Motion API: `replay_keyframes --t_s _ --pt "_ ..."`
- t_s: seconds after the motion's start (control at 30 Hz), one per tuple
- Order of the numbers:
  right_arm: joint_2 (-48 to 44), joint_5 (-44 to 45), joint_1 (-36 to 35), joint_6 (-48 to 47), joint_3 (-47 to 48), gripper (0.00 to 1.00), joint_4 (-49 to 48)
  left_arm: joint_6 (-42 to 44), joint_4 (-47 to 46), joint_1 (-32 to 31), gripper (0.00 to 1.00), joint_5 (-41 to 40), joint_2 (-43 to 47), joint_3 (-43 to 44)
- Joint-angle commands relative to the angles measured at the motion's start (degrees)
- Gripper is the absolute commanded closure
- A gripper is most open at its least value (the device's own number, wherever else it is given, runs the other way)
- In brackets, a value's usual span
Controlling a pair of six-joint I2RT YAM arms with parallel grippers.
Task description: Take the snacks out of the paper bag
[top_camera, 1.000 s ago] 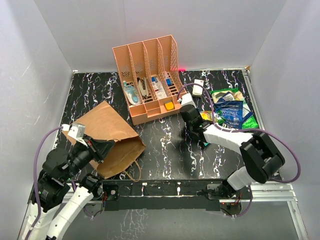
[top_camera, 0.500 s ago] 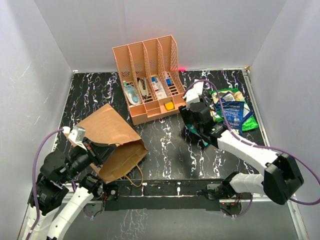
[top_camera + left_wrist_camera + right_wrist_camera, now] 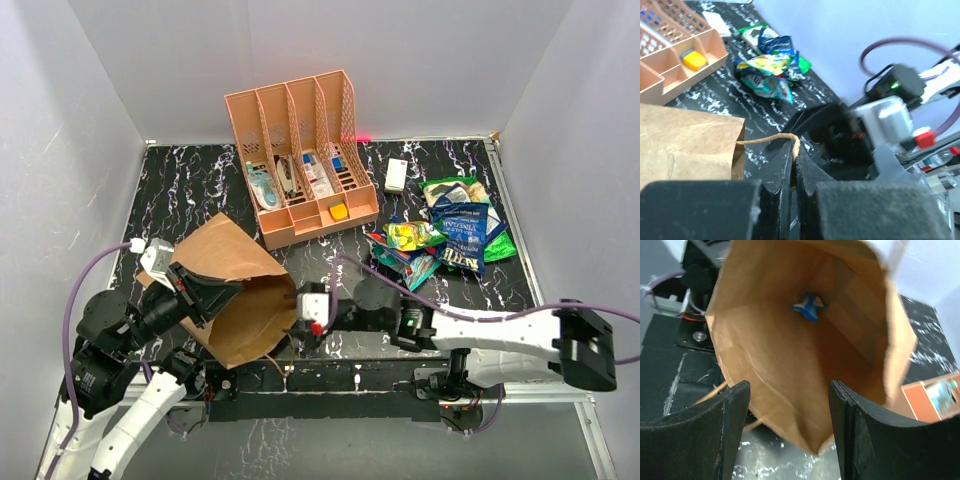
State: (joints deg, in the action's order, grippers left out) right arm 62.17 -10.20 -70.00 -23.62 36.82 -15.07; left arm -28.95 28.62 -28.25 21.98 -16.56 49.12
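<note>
The left tool (image 3: 794, 150) is clamped on the paper bag (image 3: 222, 262) at the counter's (image 3: 330, 285) near left corner. The right tool (image 3: 788, 390) stands apart at the bag's mouth; one blue snack (image 3: 809, 306) lies inside.

The paper bag (image 3: 235, 290) is matt brown kraft paper, creased and slightly rough, with a thin twine handle (image 3: 771, 139). The snacks (image 3: 447, 235) are glossy, crinkled film packets, like the blue packet (image 3: 810, 306) inside the bag. The file rack (image 3: 300, 160) is smooth orange-pink plastic. The table (image 3: 340, 280) has a shiny black marbled top. The right gripper's fingers (image 3: 732, 435) look matt black and finely grained
</note>
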Motion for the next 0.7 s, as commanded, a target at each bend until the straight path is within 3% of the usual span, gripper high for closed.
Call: replay_keyframes --t_s 0.0,0.13,0.2,0.33,0.43,0.5,0.67 --pt "7.68 -3.95 -3.72 -7.42 2.9 0.34 -10.27 -4.18 -11.12 -0.1 1.0 9.79 -1.57 -0.67" --pt "14.26 -0.22 -5.16 -8.49 3.7 0.36 -14.19 -10.93 -21.2 -0.14 1.0 17.55 -4.21 -4.28" --pt "16.54 0.28 -5.66 -8.87 3.48 0.37 -15.46 -11.63 -21.17 -0.11 1.0 19.92 -4.31 -4.85" --pt "21.47 1.9 -7.47 -12.28 3.97 0.38 -16.81 -5.54 -5.77 -0.11 1.0 17.22 -1.49 -1.74" --pt "25.51 2.16 -9.09 -16.27 6.66 0.38 -15.09 -0.99 6.17 -0.12 1.0 10.2 2.11 1.76" --pt "28.74 2.56 -9.83 -18.06 8.6 0.37 -15.37 -0.54 10.23 -0.09 1.0 5.11 4.61 3.23" --pt "37.04 1.84 -10.2 -21.22 15.21 0.35 -17.31 -1.27 13.82 -0.12 1.0 0.96 7.22 4.13"
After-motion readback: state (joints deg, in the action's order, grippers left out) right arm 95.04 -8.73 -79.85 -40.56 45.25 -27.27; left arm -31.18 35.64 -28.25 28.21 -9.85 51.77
